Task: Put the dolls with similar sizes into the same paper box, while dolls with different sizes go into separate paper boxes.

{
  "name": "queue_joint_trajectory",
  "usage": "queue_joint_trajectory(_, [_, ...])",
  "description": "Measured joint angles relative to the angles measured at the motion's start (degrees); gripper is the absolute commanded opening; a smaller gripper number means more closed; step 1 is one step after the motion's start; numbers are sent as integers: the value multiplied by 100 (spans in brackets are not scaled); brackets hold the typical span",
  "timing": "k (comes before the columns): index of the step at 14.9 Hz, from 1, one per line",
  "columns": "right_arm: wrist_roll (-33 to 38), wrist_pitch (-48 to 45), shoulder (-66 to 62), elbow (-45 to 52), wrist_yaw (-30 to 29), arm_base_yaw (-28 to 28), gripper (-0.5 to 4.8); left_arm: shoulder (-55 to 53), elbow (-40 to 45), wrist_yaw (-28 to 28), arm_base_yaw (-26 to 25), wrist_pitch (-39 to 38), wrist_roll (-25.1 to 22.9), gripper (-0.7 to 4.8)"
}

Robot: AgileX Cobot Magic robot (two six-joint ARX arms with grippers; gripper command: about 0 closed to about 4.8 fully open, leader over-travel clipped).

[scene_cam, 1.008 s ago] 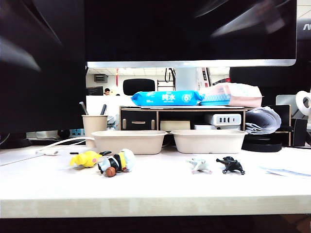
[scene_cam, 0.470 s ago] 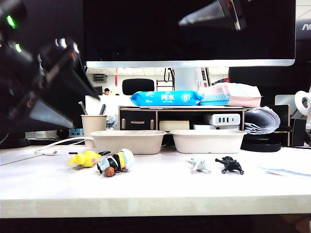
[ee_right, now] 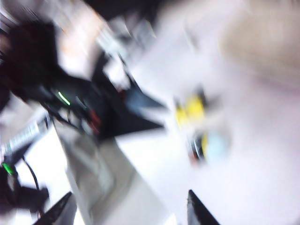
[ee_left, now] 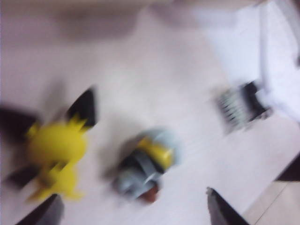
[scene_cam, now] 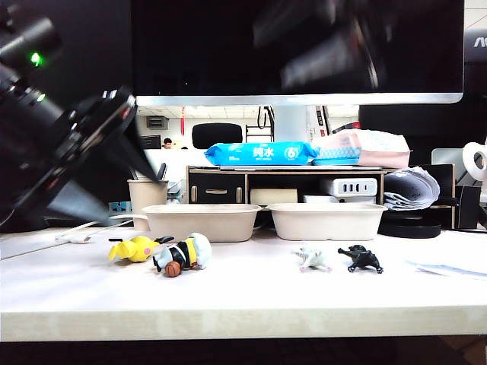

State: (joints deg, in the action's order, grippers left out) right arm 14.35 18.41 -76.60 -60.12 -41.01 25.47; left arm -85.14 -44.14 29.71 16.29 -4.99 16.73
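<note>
Dolls all lie loose on the desk (scene_cam: 243, 300), none boxed yet. Far left, the left pincer (ee_left: 131, 213) hangs above the yellow doll (scene_cam: 134, 249), prongs wide apart and empty. That doll looks like hard, light plastic with thin ears, so the round body seems the safest hold. Close by it lies the striped doll (scene_cam: 183, 254) with its orange ball: smooth, probably slippery, best pinched across the middle. Behind them sits the left box (scene_cam: 202, 222), and beside that the right box (scene_cam: 326, 220), both stiff pulp by the look. Further right lie the white animal (scene_cam: 313, 258) and black animal (scene_cam: 361, 259), tiny with spindly legs, so a low grip on the trunk. The right pincer (ee_right: 129, 208) stays high, prongs apart, empty.
</note>
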Motion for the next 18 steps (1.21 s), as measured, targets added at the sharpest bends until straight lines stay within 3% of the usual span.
queue_joint_trajectory(1, [-85, 192, -74, 13, 15, 68, 305, -7, 0, -136, 2, -129, -83, 472])
queue_joint_trajectory(2, [-205, 350, -92, 24, -17, 166, 305, -7, 0, -367, 9, -260, -201, 479])
queue_joint_trajectory(3, [-240, 332, -90, 22, -15, 289, 305, -7, 0, -935, 17, -278, -278, 479])
queue_joint_trajectory(5, [-247, 293, -90, 22, -9, 490, 305, -13, 0, -1366, 24, -125, -326, 479])
queue_joint_trajectory(9, [-260, 197, -87, 15, 111, 767, 305, -334, -39, -931, 157, 820, -404, 479])
queue_joint_trajectory(12, [-258, 205, -85, 15, 133, 767, 305, -909, -417, -918, 382, 9, -404, 479])
queue_joint_trajectory(16, [-260, 205, -81, 13, 109, 780, 305, -955, -603, -1456, 367, -35, -407, 479])
queue_joint_trajectory(18, [-260, 203, -81, 13, 111, 782, 305, -960, -603, -1635, 407, 7, -146, 479])
